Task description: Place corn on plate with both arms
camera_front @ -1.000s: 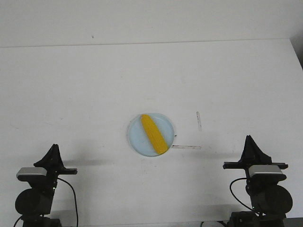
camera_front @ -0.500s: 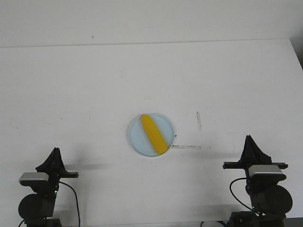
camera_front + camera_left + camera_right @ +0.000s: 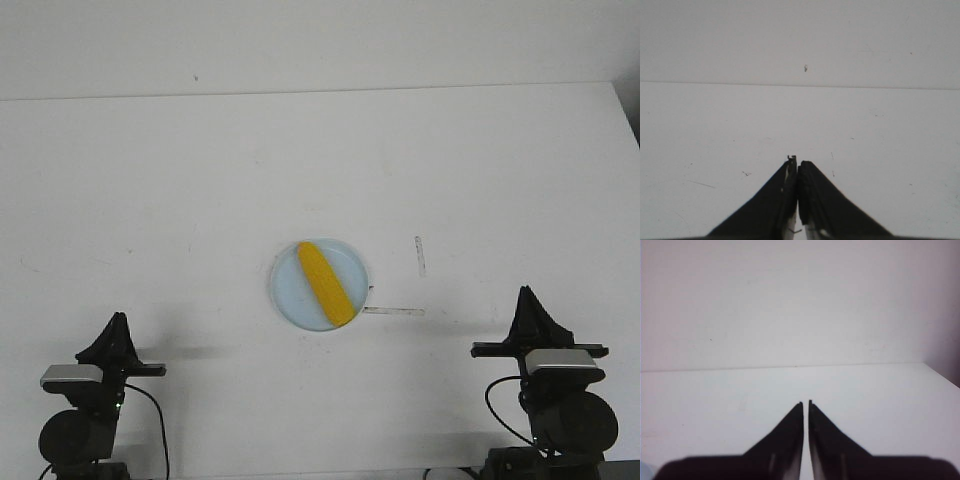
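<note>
Corn (image 3: 326,284) unmoved on plate (image 3: 288,297); both arms stay parked.

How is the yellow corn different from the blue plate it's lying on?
The corn is bright yellow; the plate is pale blue. The corn is long and narrow with one thinner end; the plate is round and shallow. The corn lies slantwise on top, reaching almost from rim to rim, while the plate sits flat on the table beneath it. Both look smooth, and neither is being touched by an arm.
</note>
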`<state>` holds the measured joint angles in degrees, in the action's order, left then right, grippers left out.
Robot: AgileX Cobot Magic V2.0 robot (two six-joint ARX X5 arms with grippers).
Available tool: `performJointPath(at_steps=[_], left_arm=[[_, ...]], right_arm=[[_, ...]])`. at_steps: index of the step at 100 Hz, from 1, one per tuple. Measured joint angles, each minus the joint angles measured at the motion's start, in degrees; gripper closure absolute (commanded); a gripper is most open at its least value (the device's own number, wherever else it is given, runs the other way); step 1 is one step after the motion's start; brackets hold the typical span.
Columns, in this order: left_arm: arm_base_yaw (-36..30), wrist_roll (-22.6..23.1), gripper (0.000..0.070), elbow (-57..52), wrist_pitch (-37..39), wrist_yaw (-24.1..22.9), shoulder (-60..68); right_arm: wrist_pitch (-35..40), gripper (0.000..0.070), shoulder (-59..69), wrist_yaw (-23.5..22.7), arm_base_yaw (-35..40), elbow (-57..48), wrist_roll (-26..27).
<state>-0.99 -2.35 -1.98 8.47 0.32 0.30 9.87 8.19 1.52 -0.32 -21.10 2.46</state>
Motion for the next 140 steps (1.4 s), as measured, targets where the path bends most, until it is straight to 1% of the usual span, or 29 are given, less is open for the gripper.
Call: performJointPath(at_steps=[75, 86, 99, 105, 121, 136, 140], left_arm=[[0.0, 0.0, 0.0697, 0.0, 0.0, 0.0, 0.0], [0.0, 0.0, 0.0697, 0.0, 0.0, -0.02, 0.0], [0.0, 0.0, 0.0697, 0.0, -0.02, 0.0, 0.02], [0.0, 0.0, 0.0697, 0.0, -0.02, 0.0, 0.02], [0.0, 0.0, 0.0697, 0.0, -0.04, 0.0, 0.0], [0.0, 0.0, 0.0697, 0.0, -0.07, 0.0, 0.0], [0.0, 0.0, 0.0697, 0.0, -0.07, 0.0, 0.0]], right_arm=[[-0.46, 0.0685, -1.01, -0.04, 0.0, 0.52, -0.02], [-5.11, 0.0685, -1.09, -0.2, 0.44, 3.61, 0.0], [-10.78, 0.0685, -2.64, -2.89, 1.11, 9.9, 0.02], [-13.03, 0.0685, -3.69, -3.1, 1.55, 12.22, 0.04], [-13.86, 0.0685, -8.15, -3.26, 2.56, 16.81, 0.04], [-14.49, 0.0685, -8.11, -3.45, 2.56, 19.91, 0.07], [-13.62, 0.0685, -8.11, -3.48, 2.56, 20.26, 0.07]])
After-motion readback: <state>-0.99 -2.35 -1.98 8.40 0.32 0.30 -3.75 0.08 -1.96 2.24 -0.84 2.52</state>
